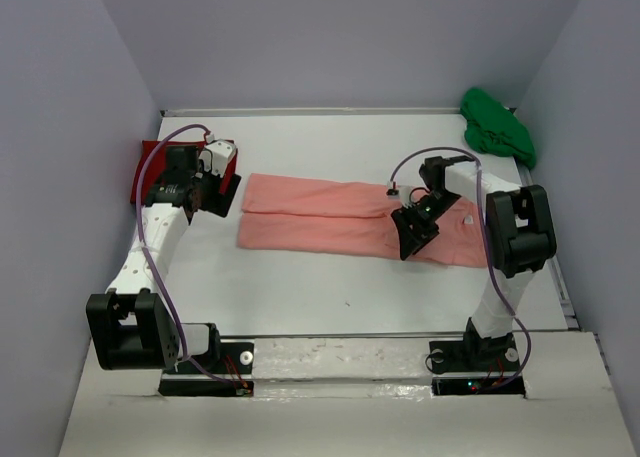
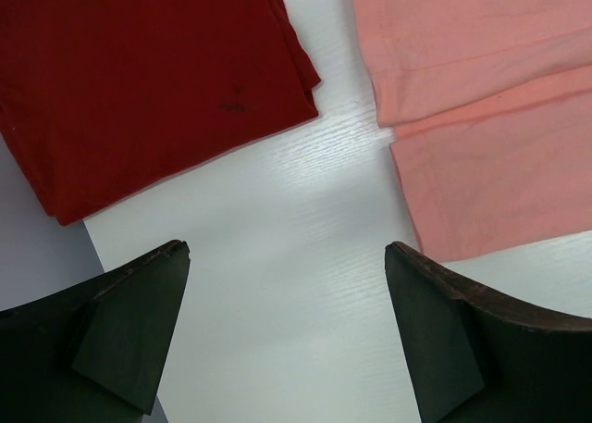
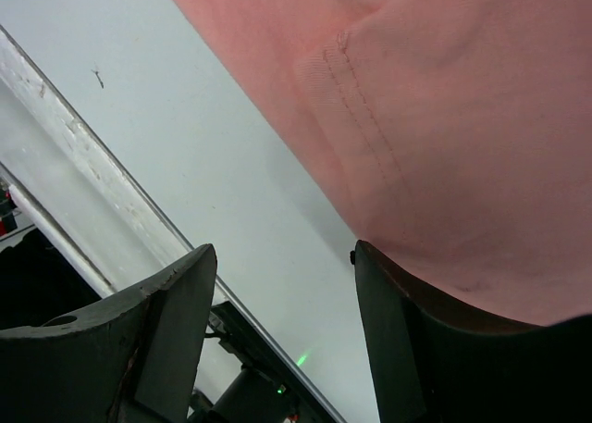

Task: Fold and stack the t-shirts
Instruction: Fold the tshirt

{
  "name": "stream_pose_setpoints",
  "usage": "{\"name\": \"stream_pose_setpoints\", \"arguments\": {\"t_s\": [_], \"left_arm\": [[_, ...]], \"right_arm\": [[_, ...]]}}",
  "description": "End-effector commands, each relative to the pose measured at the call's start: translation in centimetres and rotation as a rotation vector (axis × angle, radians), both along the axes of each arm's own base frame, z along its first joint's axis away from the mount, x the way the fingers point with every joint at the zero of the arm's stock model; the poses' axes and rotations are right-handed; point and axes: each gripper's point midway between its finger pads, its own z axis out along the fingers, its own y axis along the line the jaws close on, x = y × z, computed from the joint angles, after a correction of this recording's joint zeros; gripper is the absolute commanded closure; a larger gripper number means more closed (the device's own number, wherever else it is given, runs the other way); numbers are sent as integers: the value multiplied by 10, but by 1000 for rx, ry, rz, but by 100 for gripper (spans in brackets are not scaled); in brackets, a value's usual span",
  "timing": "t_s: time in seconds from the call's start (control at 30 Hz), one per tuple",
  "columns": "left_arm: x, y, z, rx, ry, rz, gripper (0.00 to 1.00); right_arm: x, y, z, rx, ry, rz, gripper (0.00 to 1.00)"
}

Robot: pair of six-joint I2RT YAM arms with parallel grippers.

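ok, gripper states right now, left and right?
Left gripper: open, holding nothing.
Right gripper: partly closed, nothing clamped; salmon-pink shirt lies against one finger.

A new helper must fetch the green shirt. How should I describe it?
On the white table, go to the far right corner. The green t-shirt lies there, crumpled in a heap; the salmon-pink t-shirt lies flat mid-table and the deep red t-shirt at the left edge.

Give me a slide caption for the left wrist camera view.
Open left gripper above the white table, between the red shirt and the salmon-pink shirt.
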Motion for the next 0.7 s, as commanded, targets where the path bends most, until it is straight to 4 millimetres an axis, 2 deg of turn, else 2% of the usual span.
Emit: {"name": "stream_pose_setpoints", "arguments": {"t_s": [0.0,0.13,0.37,0.43,0.47,0.5,0.53,0.57,0.6,0.63,0.67], "left_arm": [[-6,0,7,-3,-23,-9,1],[-5,-1,7,-6,-18,-10,1],[-5,-2,8,-6,-21,-14,1],[-5,-5,7,-16,-20,-31,1],[-4,-6,6,-20,-17,-35,1],[-4,-10,7,-33,-19,-59,1],[-3,-13,9,-41,-23,-72,1],[-3,-20,10,-69,-25,-105,1],[-1,-25,12,-83,-33,-132,1],[0,-29,13,-100,-33,-154,1],[0,-41,11,-146,-19,-205,1]], "right_arm": [[-7,6,8,31,-10,21,33],[-6,8,8,27,-14,28,33],[10,7,36,10,-109,25,32],[21,-4,45,-59,-198,13,32],[33,-8,47,-93,-260,-20,32],[42,-14,59,-129,-343,-54,32],[58,-36,61,-267,-420,-135,30],[76,-46,64,-324,-524,-183,29],[87,-71,69,-458,-601,-236,29],[96,-81,80,-501,-687,-307,30],[99,-90,83,-544,-725,-334,37]]}}
